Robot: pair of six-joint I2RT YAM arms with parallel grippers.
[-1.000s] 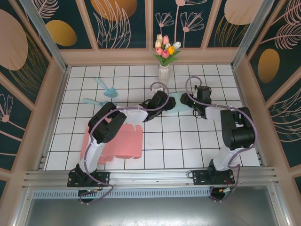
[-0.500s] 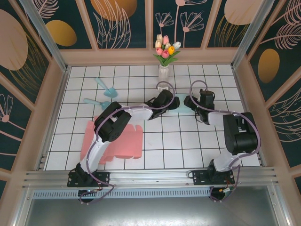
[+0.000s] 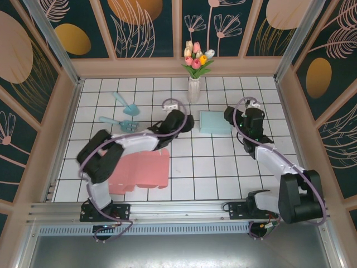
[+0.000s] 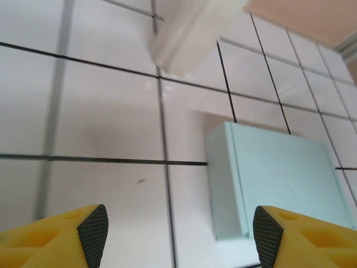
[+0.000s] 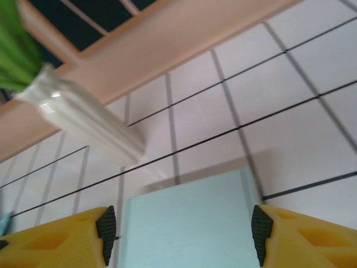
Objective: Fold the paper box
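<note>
A light blue paper box (image 3: 215,123) lies closed and flat on the white tiles, just in front of the vase. My left gripper (image 3: 187,121) hovers open a little to its left; in the left wrist view the paper box (image 4: 279,187) sits ahead and to the right of that gripper (image 4: 178,237). To the box's right my right gripper (image 3: 234,118) is open too. In the right wrist view the box (image 5: 189,220) lies ahead, framed by the wide jaws of that gripper (image 5: 182,233). A pink flat paper box (image 3: 144,170) lies near the front left.
A white vase (image 3: 193,85) of tulips stands right behind the blue box, close to both grippers, and appears as a vase (image 4: 189,33) and a vase (image 5: 83,128) in the wrist views. A blue scoop and a small blue rake lie at the back left. Wooden walls enclose the tiled floor.
Both arms have pulled away from the blue box, the left one leftward and the right one rightward. The box, earlier covered by the grippers, now lies fully exposed.
</note>
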